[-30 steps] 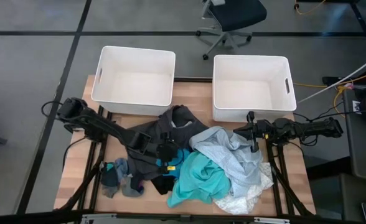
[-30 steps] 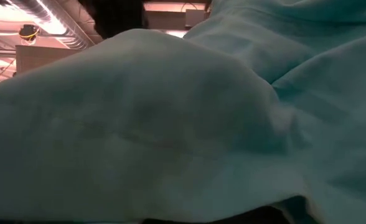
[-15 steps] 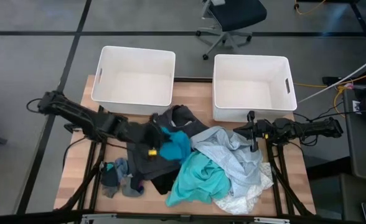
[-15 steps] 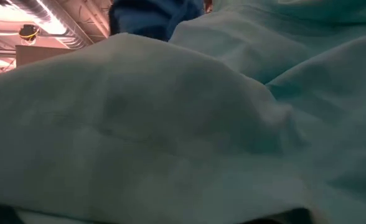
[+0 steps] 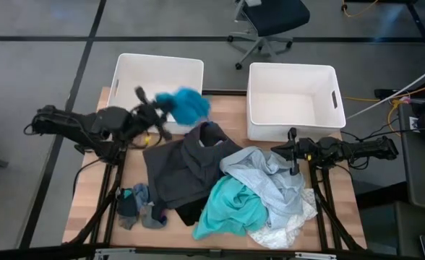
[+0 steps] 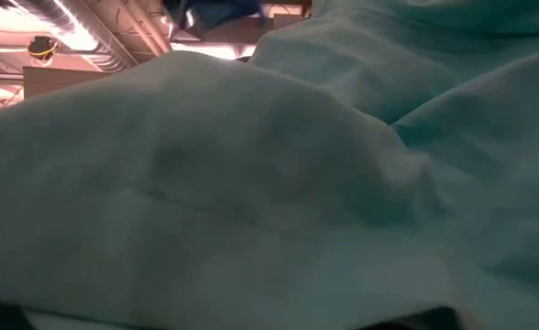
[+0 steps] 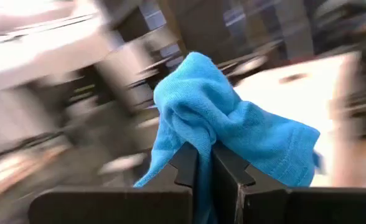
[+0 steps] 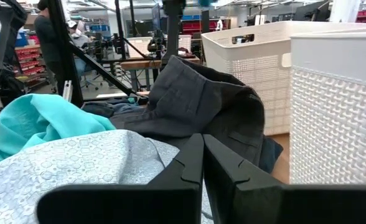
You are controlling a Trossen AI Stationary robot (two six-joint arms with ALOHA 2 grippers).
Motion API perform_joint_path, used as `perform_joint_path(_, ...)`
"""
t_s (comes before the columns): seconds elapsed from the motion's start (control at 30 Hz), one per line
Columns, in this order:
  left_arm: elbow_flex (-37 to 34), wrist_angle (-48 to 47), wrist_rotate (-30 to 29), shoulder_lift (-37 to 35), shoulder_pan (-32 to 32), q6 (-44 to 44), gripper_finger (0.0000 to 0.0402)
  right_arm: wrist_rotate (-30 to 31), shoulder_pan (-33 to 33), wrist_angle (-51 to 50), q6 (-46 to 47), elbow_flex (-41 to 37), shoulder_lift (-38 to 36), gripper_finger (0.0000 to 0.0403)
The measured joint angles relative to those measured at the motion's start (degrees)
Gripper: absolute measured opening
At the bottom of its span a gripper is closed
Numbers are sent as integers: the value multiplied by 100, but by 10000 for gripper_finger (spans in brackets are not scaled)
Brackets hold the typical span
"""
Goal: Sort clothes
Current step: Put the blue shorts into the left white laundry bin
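On the left of the counter (image 5: 108, 101), the left gripper (image 5: 157, 115) is raised above the near edge of the left bin (image 5: 157, 87), its fingers (image 7: 186, 168) clamped on a bright blue garment (image 5: 183, 105) that hangs partly over that bin's rim. In the left wrist view the same cloth bunches between the two dark fingers. The left bin looks empty inside, so this appears to be the first piece on its way into a bin, not yet released.

Near the front left corner lie the small grey-blue socks (image 5: 136, 206), untouched. Next to them, toward the middle, a dark grey garment (image 5: 180, 170) is spread flat on the wood with black fabric showing at its front edge. Right of that the teal garment (image 5: 230, 206) is heaped against the pale blue garment (image 5: 267, 177), with a white lacy piece (image 5: 281, 231) at the front edge. The teal cloth fills nearly the whole low view.

The right bin (image 5: 292, 97) also looks empty. The right gripper (image 5: 293, 155) waits at the right side just in front of that bin, beside the pale blue garment, its fingers (image 8: 192, 165) together and holding nothing.

By my judgement the sorting has barely begun: one item is in transit, and the rest of the pile is still to be moved.
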Motion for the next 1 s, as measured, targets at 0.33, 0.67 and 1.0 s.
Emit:
perform_joint_path(0.33,-26,-1632,-713,-98,1800,-630,20,19,0,-8,0,0,0,14)
perform_joint_path(0.67,-28,-4331,470,387,2849,-3259,26,33,0,-11,4,0,0,14)
perform_joint_path(1.0,-28,-4557,718,958,2944,-3899,51,32,0,-12,9,0,-2,14)
